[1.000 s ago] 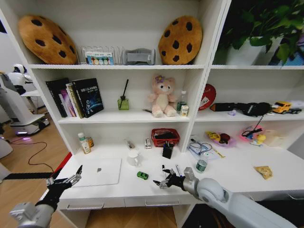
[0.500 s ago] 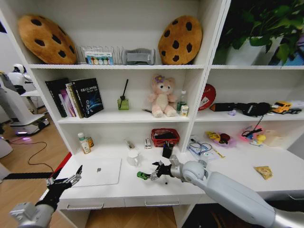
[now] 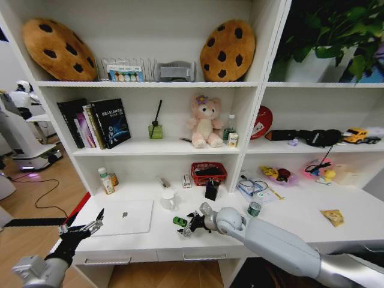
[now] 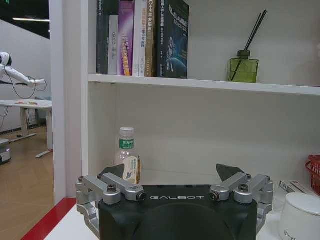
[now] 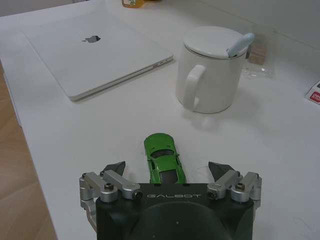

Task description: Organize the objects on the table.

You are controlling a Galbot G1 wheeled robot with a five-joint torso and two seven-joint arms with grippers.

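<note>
R gripper (image 5: 167, 172) fingers apart, straddling green toy car (image 5: 163, 161) on table (image 3: 282, 225), beside white mug (image 5: 212, 70); not gripped yet. L gripper (image 3: 81, 230) apart, idle at desk's L corner. Laptop (image 3: 125, 217), snack packet (image 3: 333, 216) untouched. Task looks barely begun.

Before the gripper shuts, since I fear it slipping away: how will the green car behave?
The green car likely rolls if nudged along its length, being wheeled on smooth table. It looks small, probably light. The open right gripper straddles its sides, which should hold.
</note>
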